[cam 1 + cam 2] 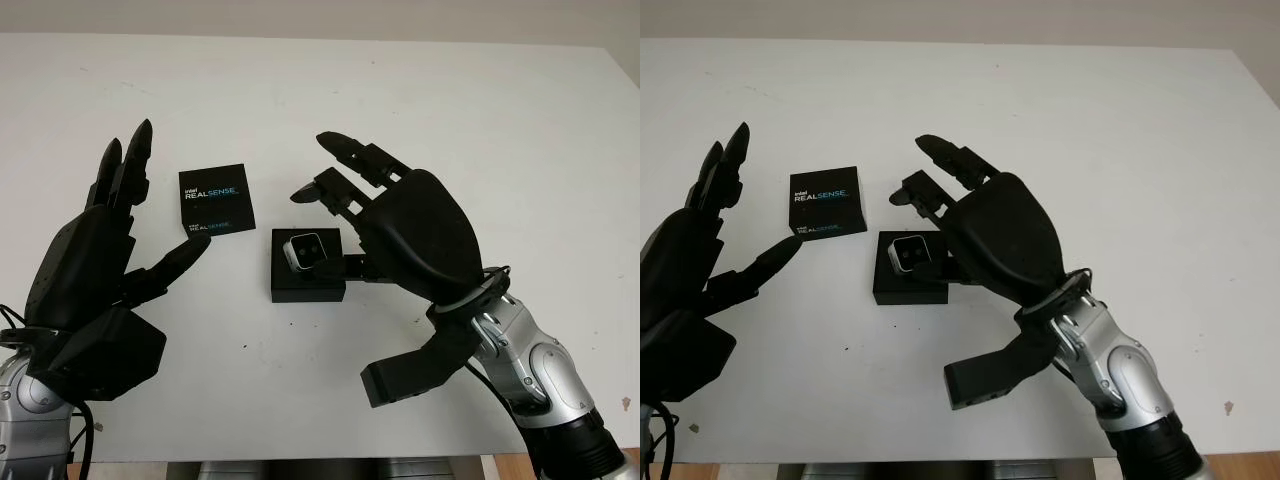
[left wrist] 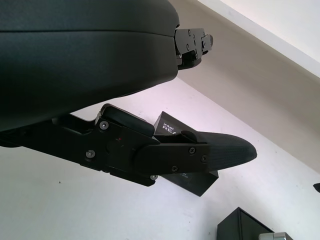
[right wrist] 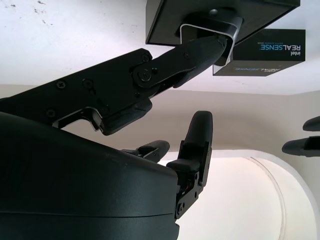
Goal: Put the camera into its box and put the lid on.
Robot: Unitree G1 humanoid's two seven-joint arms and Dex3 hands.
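Note:
The small silver camera [image 1: 303, 250] sits in the open black box [image 1: 306, 286] at the table's middle. The black lid [image 1: 216, 198], printed with REALSENSE, lies flat just left of the box and slightly farther back. My right hand [image 1: 325, 190] hovers open over the box's right side. In the right wrist view its thumb [image 3: 210, 47] reaches the camera [image 3: 186, 27] in the box [image 3: 167, 15]. My left hand [image 1: 165, 195] is raised and open left of the lid, with its thumb [image 2: 220, 152] pointing at the lid [image 2: 200, 184].
The white table [image 1: 450, 110] stretches wide behind and to the right of the box. Its front edge runs close below both forearms.

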